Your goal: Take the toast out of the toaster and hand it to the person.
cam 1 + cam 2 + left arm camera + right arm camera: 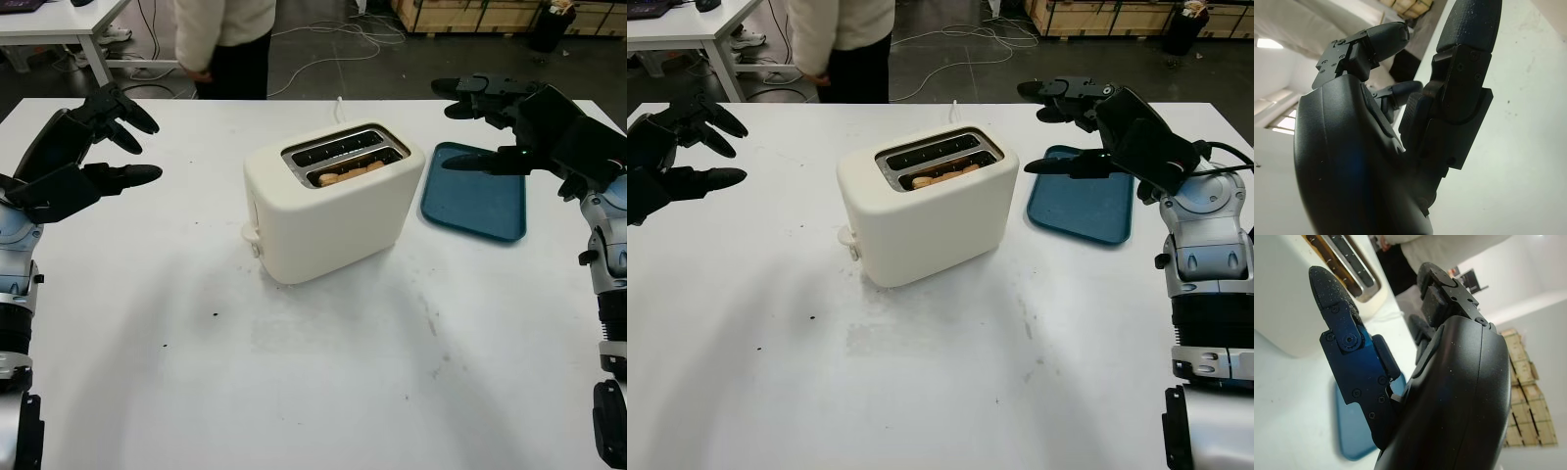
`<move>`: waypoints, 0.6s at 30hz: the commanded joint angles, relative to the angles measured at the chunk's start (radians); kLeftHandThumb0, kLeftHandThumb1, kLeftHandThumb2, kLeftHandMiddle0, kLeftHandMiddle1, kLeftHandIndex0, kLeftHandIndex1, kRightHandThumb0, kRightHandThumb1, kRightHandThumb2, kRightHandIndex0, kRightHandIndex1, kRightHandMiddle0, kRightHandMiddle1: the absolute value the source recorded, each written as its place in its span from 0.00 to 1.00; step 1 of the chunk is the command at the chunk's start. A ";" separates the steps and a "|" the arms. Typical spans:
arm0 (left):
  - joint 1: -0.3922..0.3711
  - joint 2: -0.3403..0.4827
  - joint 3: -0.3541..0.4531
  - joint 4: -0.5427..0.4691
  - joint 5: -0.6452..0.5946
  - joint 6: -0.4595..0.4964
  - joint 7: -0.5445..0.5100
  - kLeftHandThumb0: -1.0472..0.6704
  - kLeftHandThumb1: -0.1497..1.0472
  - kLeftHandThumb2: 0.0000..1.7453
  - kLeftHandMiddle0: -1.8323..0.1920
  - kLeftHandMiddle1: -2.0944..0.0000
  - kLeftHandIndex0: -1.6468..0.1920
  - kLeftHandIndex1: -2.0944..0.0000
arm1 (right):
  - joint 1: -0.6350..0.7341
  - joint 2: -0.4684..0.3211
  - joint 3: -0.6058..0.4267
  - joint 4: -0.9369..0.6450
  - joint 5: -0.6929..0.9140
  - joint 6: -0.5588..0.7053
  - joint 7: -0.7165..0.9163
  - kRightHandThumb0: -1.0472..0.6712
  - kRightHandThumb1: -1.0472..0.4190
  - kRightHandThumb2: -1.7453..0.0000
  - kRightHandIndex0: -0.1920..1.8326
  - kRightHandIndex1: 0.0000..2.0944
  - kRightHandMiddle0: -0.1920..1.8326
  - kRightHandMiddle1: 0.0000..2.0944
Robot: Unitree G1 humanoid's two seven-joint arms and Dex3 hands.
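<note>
You have a white surface in front of you, and the cream toaster stands near its middle, turned a little so its two slots run on a slant. Take the toaster as your reference for everything else. Beyond the toaster, past the far edge of the surface, a person in a light top and dark trousers stands on the dark floor, one hand hanging at the side. To the right of the toaster, just beside it but not touching, a blue tray lies flat on the surface. Your right hand is raised above that tray, on the toaster's right; it holds nothing and is wide open, and in the right wrist view one finger points toward the toaster's slots. Your left hand is up in the air well to the left of the toaster, only partly open and empty, palm turned toward the toaster. The toast sits in the nearer slot of the toaster, its browned top edge showing just below the slot's rim; the farther slot looks dark. A white cord runs from behind the toaster toward the far edge of the surface
</note>
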 commanded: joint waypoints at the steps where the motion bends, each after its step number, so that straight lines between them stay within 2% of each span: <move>1: 0.020 -0.010 0.004 0.001 -0.014 -0.007 0.003 0.00 0.89 0.07 0.79 0.26 0.80 0.30 | 0.009 0.011 -0.005 -0.021 0.013 0.027 -0.010 0.22 0.23 1.00 0.10 0.38 0.32 0.00; 18: 0.022 -0.011 0.005 -0.010 -0.010 -0.008 0.004 0.00 0.89 0.07 0.80 0.26 0.81 0.30 | 0.011 0.009 -0.010 -0.027 0.021 0.036 0.002 0.23 0.23 1.00 0.10 0.39 0.32 0.00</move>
